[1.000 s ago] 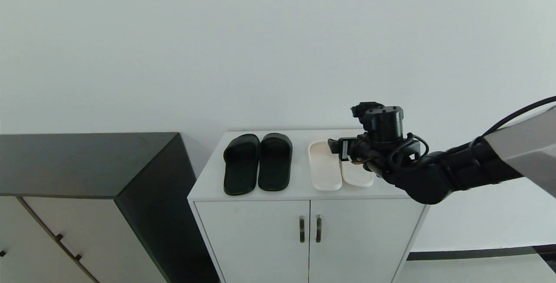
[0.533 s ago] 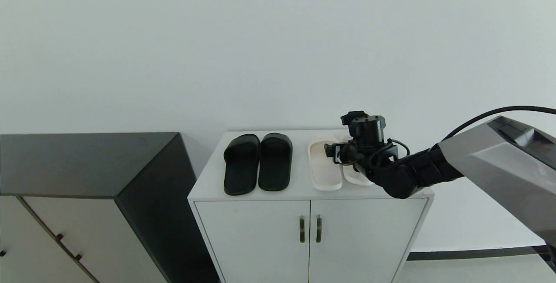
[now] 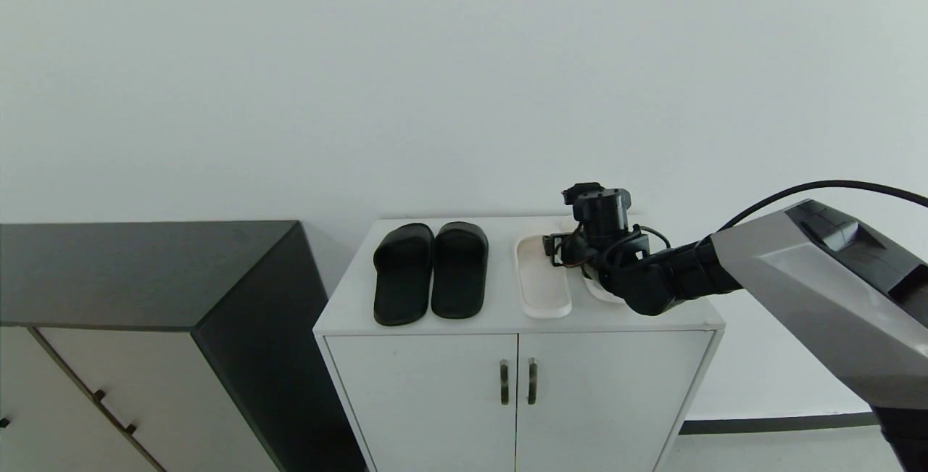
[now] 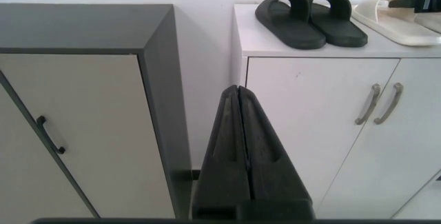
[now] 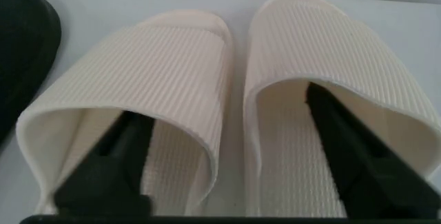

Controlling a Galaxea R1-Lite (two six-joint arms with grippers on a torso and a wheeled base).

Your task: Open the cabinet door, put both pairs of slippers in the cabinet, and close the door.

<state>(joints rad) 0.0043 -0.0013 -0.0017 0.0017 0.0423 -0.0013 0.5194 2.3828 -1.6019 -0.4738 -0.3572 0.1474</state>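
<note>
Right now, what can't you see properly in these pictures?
- Inside the white cabinet: in the head view, its shut doors hide whatever is in there.
- The white slipper on the robot's right: in the head view, the right arm covers most of it.
- The dark cabinet: in the head view, the picture's edge cuts it off.

A plain, pale wall (image 3: 464,80) runs behind everything, evenly and softly lit, with no hard shadows on it. Against it stands a low dark cabinet (image 3: 145,276) with a dark grey top and side; its fronts (image 3: 80,385) are pale beige and carry small dark handles (image 3: 116,417). Just beside the dark cabinet, to its right as one faces the wall, stands a white cabinet (image 3: 602,399). Farther right of the dark cabinet, a dark skirting strip (image 3: 776,425) runs along the foot of the wall above a pale grey floor (image 3: 783,454).
</note>
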